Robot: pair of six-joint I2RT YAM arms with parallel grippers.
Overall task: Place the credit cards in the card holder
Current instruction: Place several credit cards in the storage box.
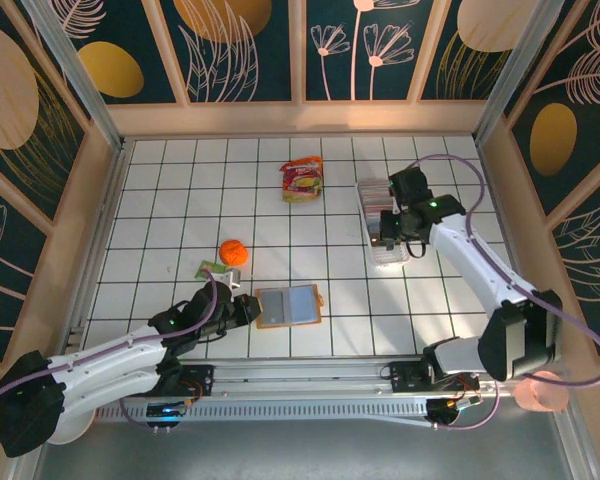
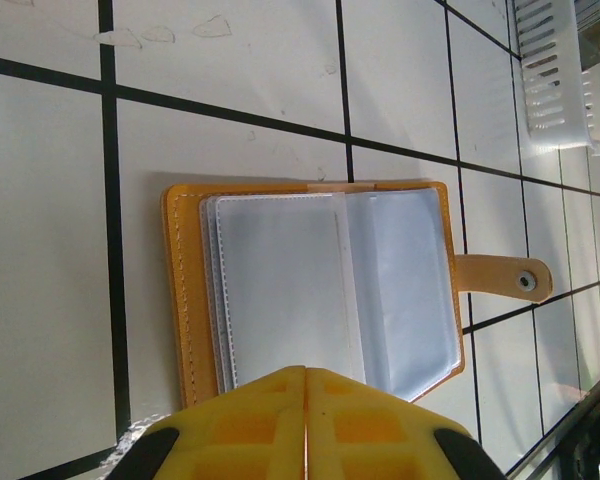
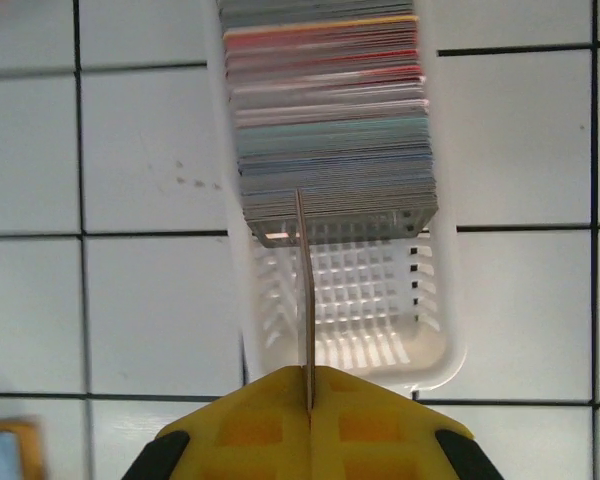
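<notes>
Right wrist view has the right hand [image 3: 308, 388] with its yellow fingers pressed together on a single card [image 3: 302, 280], seen edge-on as a thin line rising from between the fingertips. The upper end of that card is in the air and only in this view overlaps the near face of the stack of credit cards [image 3: 330, 110]. They stand packed on edge in mixed reds, greys and blue-greens inside a white slotted tray [image 3: 450, 340]. The tray rests on the white tiled counter [image 3: 130, 300]. In the top external view this hand [image 1: 388, 238] sits over the near end of the tray [image 1: 363, 205], on the right side of the counter [image 1: 160, 200].

The left hand [image 2: 305, 385] has its fingers closed flat against each other with nothing visible between them. Its tips sit at the near edge of the card holder [image 2: 310, 290]; whether they touch it I cannot tell. The holder lies open and flat, with an orange-brown stitched border around pale grey-blue clear sleeves, and its clasp tab [image 2: 505, 278] sticks out sideways onto the tiles.

From above, the left hand [image 1: 248, 306] is just beside the card holder [image 1: 290, 306], near the front middle of the counter and well apart from the tray. An orange ball [image 1: 232, 252] lies behind the left hand, and a red-and-yellow snack packet [image 1: 302, 180] lies further back.
</notes>
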